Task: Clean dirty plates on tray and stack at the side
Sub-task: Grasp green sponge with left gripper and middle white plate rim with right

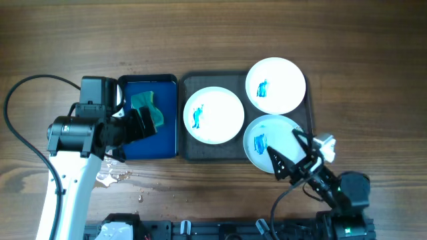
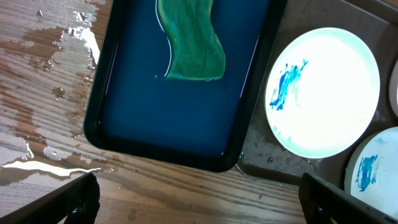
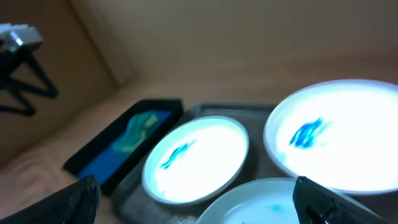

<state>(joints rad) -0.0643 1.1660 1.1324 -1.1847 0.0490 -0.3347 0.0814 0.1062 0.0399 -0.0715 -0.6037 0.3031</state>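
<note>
Three plates (image 1: 213,115), each smeared blue, all sit on the one grey tray (image 1: 220,152) near the middle of the table (image 1: 67,40): one on its left half, two on its right. None is stacked yet.

We note one green cloth (image 1: 143,100) in the one blue tray (image 1: 167,137), its long axis running near edge to far edge. Just nearside of it the left claw (image 1: 148,122) hangs spread wide and empty; that arm is nearer. Over the near-right plate the right claw (image 1: 288,150) is also wide, holding nothing.
</note>
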